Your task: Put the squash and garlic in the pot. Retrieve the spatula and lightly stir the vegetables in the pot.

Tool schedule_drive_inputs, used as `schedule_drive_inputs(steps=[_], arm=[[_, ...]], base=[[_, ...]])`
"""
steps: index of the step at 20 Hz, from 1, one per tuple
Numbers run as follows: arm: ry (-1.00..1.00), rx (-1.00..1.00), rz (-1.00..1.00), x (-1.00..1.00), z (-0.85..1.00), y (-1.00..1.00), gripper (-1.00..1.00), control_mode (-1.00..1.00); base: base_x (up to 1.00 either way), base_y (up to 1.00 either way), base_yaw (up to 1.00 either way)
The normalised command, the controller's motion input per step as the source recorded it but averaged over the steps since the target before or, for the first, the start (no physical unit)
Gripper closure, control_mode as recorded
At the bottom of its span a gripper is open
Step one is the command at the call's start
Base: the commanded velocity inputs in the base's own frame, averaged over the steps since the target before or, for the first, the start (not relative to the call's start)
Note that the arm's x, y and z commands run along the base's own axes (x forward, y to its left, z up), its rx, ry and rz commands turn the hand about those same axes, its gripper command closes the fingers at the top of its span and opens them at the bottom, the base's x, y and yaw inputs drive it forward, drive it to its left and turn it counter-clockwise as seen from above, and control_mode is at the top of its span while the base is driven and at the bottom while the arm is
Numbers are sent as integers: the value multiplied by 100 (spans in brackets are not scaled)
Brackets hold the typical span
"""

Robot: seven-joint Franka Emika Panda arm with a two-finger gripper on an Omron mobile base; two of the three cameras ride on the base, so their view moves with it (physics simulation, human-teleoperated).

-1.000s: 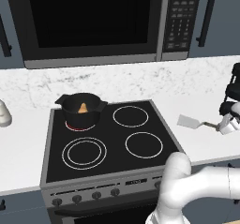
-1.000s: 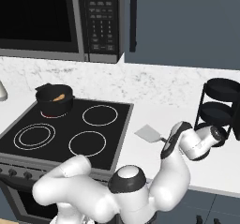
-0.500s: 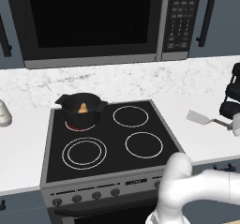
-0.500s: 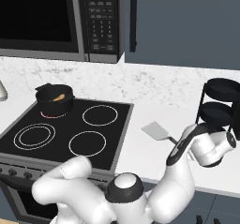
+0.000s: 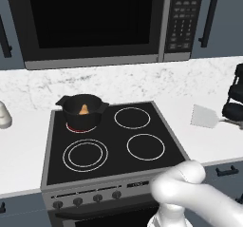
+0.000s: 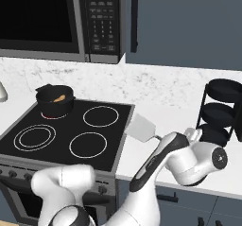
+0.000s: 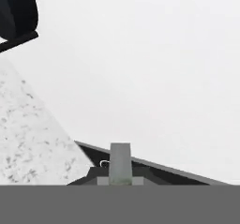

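Note:
The black pot (image 5: 81, 112) (image 6: 55, 100) stands on the stove's back left burner. The tan-orange squash (image 5: 84, 109) (image 6: 59, 98) lies inside it; the garlic is hidden. The spatula's pale grey blade (image 5: 205, 116) (image 6: 140, 127) hovers over the white counter right of the stove. Its thin dark handle (image 5: 227, 121) runs right toward my hand. My gripper (image 7: 120, 180) is shut on that handle, and in the hand view the spatula (image 7: 120, 162) shows end-on between the fingers. In the right base view most of the hand shows at the end of my arm.
A black tiered rack (image 5: 235, 100) (image 6: 220, 109) stands on the counter close to my hand, at the right. The microwave (image 5: 90, 24) hangs over the stove (image 5: 111, 147). A pale shaker (image 5: 4, 116) sits on the counter at the far left.
The gripper closed on the spatula handle. The blade has lifted off the counter and shifted with the hand. Pot and squash have not moved.

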Motion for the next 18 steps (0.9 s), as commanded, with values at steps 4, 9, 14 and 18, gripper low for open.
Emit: schedule_drive_inputs(steps=[4,9,14,18], arm=[[-52,-56,12,-49,94,100,100,-100],[-41,-56,18,-26,100,100,100,-100],[-41,-63,19,-28,88,100,100,-100],[-38,-68,17,-31,82,100,100,-100]], base=[[0,0,0],[0,0,0],[0,0,0],[0,0,0]])
